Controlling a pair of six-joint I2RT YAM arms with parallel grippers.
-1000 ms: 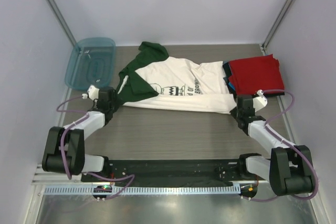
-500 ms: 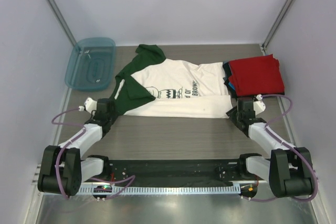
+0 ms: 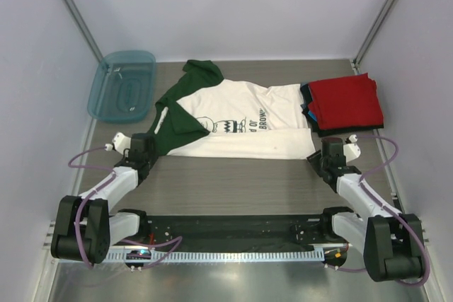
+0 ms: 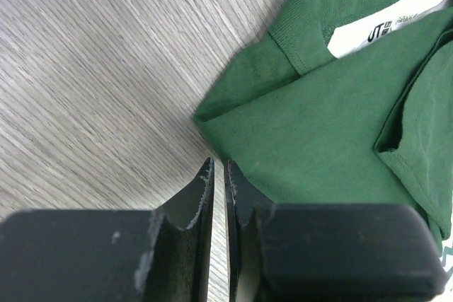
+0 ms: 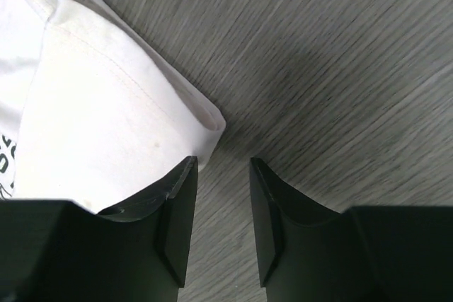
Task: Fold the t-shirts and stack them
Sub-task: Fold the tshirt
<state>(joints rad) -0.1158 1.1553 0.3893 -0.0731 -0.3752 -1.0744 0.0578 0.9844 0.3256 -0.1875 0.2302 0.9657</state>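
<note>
from above, the white t-shirt [image 3: 241, 122] lies spread across the middle of the tabletop [image 3: 233, 182], its near long edge looking turned over once. its hem end is just beside the folded red shirt [image 3: 345, 100], which tops a stack with dark and blue edges showing under it at the far right. a teal tub [image 3: 122, 84] sits far left. my left pincer [image 3: 141, 143] is at the sleeve end and my right pincer [image 3: 327, 148] at the hem end. on the left wrist, my left pincer [image 4: 218, 167] is narrowed to a sliver with nothing in it, tips just short of the green sleeve [image 4: 311, 132]. on the right wrist, my right pincer [image 5: 221, 164] stands partly parted and empty, the hem corner [image 5: 205, 114] just ahead of one finger. i judge the stack well begun. this shirt is barely started, with sleeves, cross folds and stacking left.
</note>
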